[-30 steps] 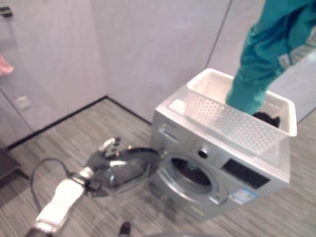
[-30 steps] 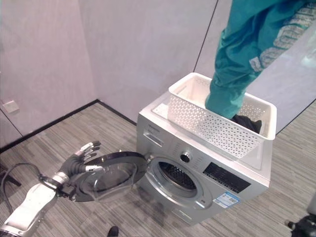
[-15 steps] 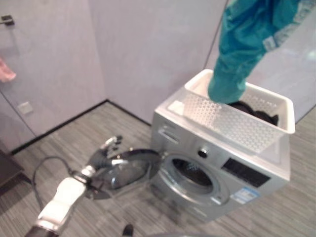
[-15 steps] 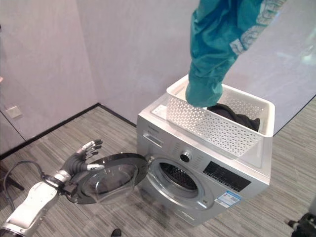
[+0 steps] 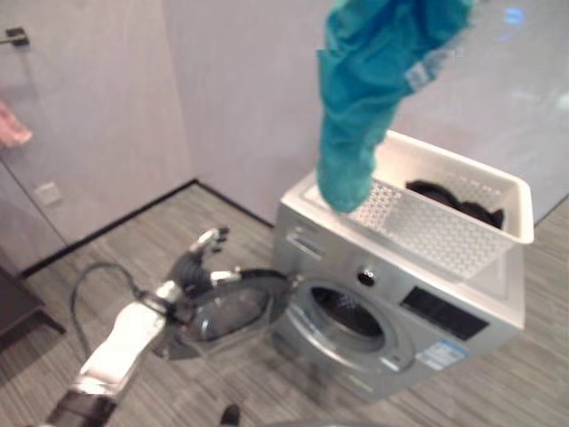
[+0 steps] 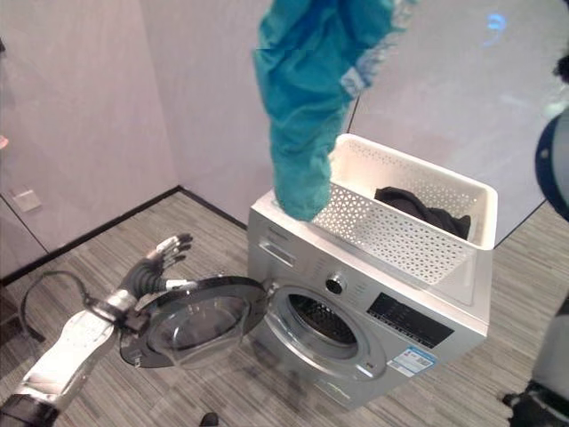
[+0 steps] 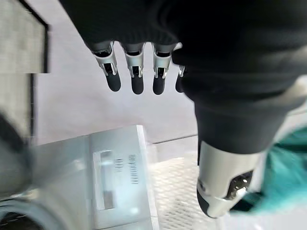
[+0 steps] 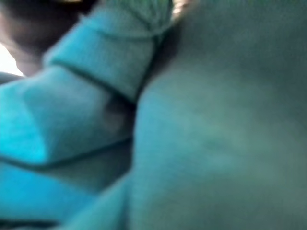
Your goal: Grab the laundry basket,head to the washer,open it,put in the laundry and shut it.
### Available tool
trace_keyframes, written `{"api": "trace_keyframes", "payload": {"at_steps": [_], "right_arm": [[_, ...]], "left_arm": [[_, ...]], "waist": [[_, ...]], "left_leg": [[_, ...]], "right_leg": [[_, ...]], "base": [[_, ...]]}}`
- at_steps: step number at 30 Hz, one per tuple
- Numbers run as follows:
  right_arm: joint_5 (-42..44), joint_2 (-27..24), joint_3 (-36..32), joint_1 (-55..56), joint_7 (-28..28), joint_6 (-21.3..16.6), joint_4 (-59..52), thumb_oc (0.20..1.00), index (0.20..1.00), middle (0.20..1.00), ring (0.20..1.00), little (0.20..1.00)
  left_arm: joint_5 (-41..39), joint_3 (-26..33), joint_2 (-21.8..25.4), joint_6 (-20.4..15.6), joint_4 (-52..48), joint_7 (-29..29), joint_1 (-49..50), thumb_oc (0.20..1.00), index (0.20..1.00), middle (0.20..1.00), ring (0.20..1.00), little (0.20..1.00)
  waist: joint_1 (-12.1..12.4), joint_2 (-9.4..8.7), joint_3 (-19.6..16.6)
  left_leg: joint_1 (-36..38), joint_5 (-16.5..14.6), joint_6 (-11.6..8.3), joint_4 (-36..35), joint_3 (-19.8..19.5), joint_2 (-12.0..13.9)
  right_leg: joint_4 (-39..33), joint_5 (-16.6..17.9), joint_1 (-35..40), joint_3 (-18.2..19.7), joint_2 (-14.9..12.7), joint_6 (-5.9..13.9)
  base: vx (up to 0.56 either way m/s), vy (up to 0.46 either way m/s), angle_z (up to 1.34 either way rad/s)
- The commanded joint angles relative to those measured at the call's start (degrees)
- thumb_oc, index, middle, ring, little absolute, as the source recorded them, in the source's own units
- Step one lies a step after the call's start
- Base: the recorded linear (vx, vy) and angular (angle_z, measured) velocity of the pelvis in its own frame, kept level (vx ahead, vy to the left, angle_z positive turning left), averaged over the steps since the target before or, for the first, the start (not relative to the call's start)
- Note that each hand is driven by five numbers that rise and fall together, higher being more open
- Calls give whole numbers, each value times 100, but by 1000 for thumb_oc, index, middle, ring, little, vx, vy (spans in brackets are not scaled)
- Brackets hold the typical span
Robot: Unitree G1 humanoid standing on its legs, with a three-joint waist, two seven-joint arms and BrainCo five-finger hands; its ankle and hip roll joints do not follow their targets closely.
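While the teal garment (image 6: 307, 107) hangs high above the washer (image 6: 373, 311), clear of the basket (image 6: 418, 222), we cannot tell our right hand's grip; we should lower it into the drum opening (image 6: 316, 320), our left hand (image 6: 156, 267) open by the door (image 6: 191, 320)

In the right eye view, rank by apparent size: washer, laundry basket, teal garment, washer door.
1. washer, clearly largest.
2 and 3. teal garment and laundry basket look alike; the garment hangs nearer the camera, so no ranking.
4. washer door, smallest.
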Motion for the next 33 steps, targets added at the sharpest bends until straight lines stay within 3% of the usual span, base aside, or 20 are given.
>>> {"api": "trace_keyframes", "payload": {"at_steps": [1,4,10,18,33], "right_arm": [[253,-20,-37,-642,-156,116,314,200,200,200,200,200],[312,292,-407,-324,-235,88,172,200,200,200,200,200],[269,584,-795,37,-234,61,-46,200,200,200,200,200],[281,758,-1101,369,-193,19,-285,200,200,200,200,200],[324,726,-2095,1290,-185,-108,-1635,200,200,200,200,200]], "left_arm": [[-113,-207,-14,-544,-234,208,-1002,1000,1000,1000,1000,1000],[-24,-686,-234,-660,-291,365,-1881,1000,1000,1000,1000,1000],[64,-1139,-527,-723,-154,515,-2595,1000,1000,1000,1000,1000],[73,-1240,-678,-691,19,591,-2725,1000,1000,1000,1000,1000],[457,-1224,-1336,-750,1114,1384,-3313,1000,1000,1000,1000,1000]], "waist": [[-12,-304,-110],[-53,-286,-89],[-65,-247,-44],[-47,-196,25],[-140,-146,60]], "left_leg": [[333,-828,-5,76,204,384],[264,-750,-37,73,185,350],[213,-720,-51,73,149,326],[235,-712,-30,73,141,317],[307,-755,5,73,236,320]], "right_leg": [[107,32,-104,-309,-845,709],[132,63,-118,-379,-862,699],[141,63,-105,-456,-876,694],[139,57,-97,-463,-882,687],[161,44,-149,-348,-873,648]], "base": [[25,2,6],[-35,9,1],[-10,3,11],[0,1,0],[0,0,0]]}}
